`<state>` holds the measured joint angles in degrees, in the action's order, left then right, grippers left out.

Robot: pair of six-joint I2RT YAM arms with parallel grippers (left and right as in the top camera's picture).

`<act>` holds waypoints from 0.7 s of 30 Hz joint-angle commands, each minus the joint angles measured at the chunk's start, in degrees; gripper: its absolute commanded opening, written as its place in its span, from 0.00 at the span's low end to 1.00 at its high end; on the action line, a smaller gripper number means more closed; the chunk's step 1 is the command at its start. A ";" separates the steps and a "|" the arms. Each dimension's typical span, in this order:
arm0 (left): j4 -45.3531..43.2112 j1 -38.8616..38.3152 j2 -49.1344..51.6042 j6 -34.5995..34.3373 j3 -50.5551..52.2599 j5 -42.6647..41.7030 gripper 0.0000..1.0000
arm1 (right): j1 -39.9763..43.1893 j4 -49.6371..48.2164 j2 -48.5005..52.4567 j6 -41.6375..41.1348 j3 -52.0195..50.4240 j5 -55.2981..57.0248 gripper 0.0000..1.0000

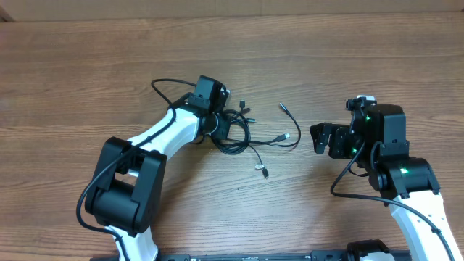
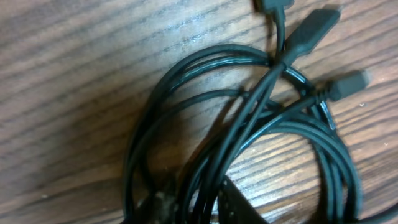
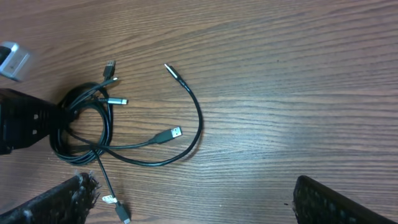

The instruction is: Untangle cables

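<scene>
The cables (image 1: 237, 135) are several thin black cords bundled in a tangled coil at the table's middle. Loose plug ends stick out to the right (image 1: 286, 136) and to the front (image 1: 264, 172). My left gripper (image 1: 222, 125) is down on the coil's left side. In the left wrist view the cables (image 2: 249, 124) fill the frame, and the gripper's (image 2: 196, 211) fingers are close together with several strands pinched between them. My right gripper (image 1: 324, 139) is open and empty, right of the cables. It (image 3: 193, 208) looks at the coil (image 3: 87, 124) from a distance.
A silver USB plug (image 3: 174, 132), a thin bare end (image 3: 169, 67) and a plug with a white tag (image 3: 121, 211) lie spread on the wooden table (image 1: 87, 65). The arm's thicker black wire (image 1: 163, 85) loops behind the left wrist.
</scene>
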<state>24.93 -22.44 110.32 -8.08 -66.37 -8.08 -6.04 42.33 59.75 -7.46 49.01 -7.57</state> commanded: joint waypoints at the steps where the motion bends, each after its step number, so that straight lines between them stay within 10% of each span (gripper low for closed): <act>1: 0.11 -0.61 1.25 0.83 -0.35 -1.25 0.04 | -0.28 -0.68 -0.09 0.07 1.86 -0.48 1.00; 21: 11.21 -0.50 -9.84 0.31 -10.80 -35.50 0.04 | -0.28 0.04 0.07 0.07 1.86 -10.62 1.00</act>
<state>35.64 -22.52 101.27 -7.73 -76.25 -33.21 -6.04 42.65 59.75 -7.44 49.01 -14.68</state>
